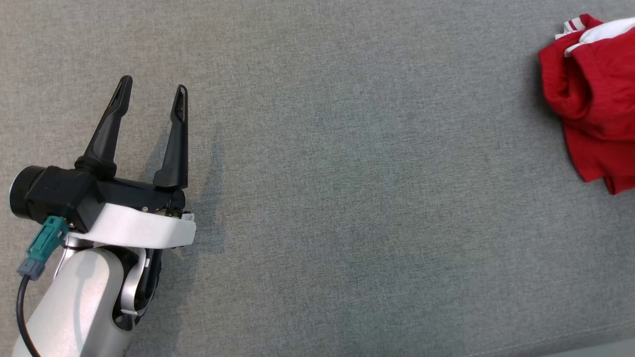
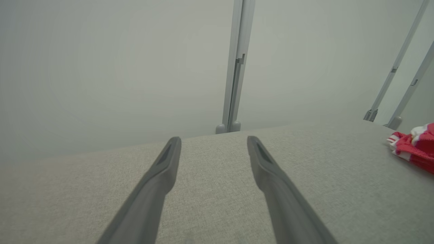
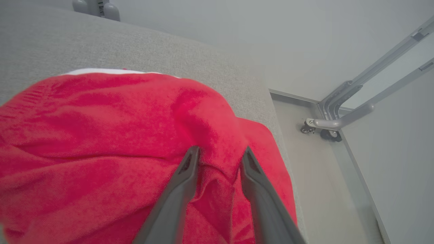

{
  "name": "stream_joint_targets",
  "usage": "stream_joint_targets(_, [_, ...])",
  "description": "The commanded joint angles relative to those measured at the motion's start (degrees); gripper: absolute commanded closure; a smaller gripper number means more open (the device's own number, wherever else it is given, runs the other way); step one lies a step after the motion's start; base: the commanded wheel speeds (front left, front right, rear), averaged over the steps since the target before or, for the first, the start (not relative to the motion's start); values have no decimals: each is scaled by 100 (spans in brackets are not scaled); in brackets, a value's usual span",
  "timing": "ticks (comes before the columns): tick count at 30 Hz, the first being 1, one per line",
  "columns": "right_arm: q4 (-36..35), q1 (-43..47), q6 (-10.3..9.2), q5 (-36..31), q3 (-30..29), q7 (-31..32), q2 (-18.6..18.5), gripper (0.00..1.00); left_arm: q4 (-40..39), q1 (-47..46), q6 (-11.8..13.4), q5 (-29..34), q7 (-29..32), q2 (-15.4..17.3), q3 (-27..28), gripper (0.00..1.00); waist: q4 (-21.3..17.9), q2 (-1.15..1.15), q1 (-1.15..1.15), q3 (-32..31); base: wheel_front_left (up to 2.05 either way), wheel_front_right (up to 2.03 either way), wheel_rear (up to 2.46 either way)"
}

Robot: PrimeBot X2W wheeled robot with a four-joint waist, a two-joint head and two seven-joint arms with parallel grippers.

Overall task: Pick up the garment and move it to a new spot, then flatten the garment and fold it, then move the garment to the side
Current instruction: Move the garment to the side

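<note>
Red terry-like cloth is your garment [image 1: 595, 114], bunched in soft rounded folds at the far right edge of the grey woven tabletop [image 1: 347, 198]. White ribbed trim with red stripes shows at its upper end.

Your right gripper [image 3: 220, 151] is above the garment [image 3: 118, 135]. Its tapered dark fingers are parted, and a raised ridge of the fuzzy fabric lies below them, close to the table's corner.

Your left gripper [image 1: 154, 84] hovers well apart from it over bare weave at the left. Its long, smooth fingers are spread wide and hold nothing.

From the left wrist, the garment [image 2: 415, 147] sits far off to the right beyond the left gripper [image 2: 213, 140]. A pale metal post [image 2: 234, 67] rises behind the table edge.
</note>
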Motion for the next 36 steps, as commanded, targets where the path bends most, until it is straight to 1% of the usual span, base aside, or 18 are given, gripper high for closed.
stream_joint_targets(1, [223,-15,-4,7,-46,-46,89,0,30,-88,-16,46,-30,21,8,0,-13,0,0,-43,0,0,0])
stream_joint_targets(4, [698,85,-4,50,-150,-43,328,0,61,-24,18,26,-30,18,5,0,-67,0,0,-149,0,0,0])
stream_joint_targets(7, [1021,178,-4,141,-243,-188,521,0,92,40,34,-8,-27,25,2,0,-131,0,0,-292,0,0,0])
stream_joint_targets(9, [1088,259,-3,223,-309,-369,674,0,119,94,50,-36,-43,29,16,0,-175,0,0,-426,0,0,0])
stream_joint_targets(11, [1115,357,-4,297,-417,-620,749,0,155,189,73,-74,-60,29,34,0,-225,0,0,-586,0,0,0])
stream_joint_targets(14, [946,544,-3,382,-567,-1062,924,0,200,392,136,-143,-89,34,88,0,-307,0,0,-914,0,0,0])
stream_joint_targets(16, [738,684,-3,392,-662,-1299,1013,0,212,566,198,-187,-112,27,129,0,-341,0,0,-1128,0,0,0])
stream_joint_targets(20, [124,1080,-3,260,-937,-1540,1236,0,179,940,334,-279,-116,13,200,0,-320,0,0,-1512,0,0,0])
stream_joint_targets(24, [-626,1609,-3,-11,-1335,-1602,1623,0,128,1248,429,-342,-105,2,219,0,-153,0,0,-1831,0,0,0])
stream_joint_targets(28, [-1468,2210,-2,-377,-1627,-1447,2198,0,103,1480,483,-404,-90,-27,200,0,116,0,0,-2078,0,0,0])
stream_joint_targets(32, [-2249,2751,-3,-776,-1743,-1158,2819,0,117,1693,539,-459,-104,-41,206,0,377,0,0,-2300,0,0,0])
stream_joint_targets(36, [-2798,3158,-2,-1102,-1799,-863,3241,0,147,1885,574,-492,-104,-24,204,0,590,0,0,-2520,0,0,0])
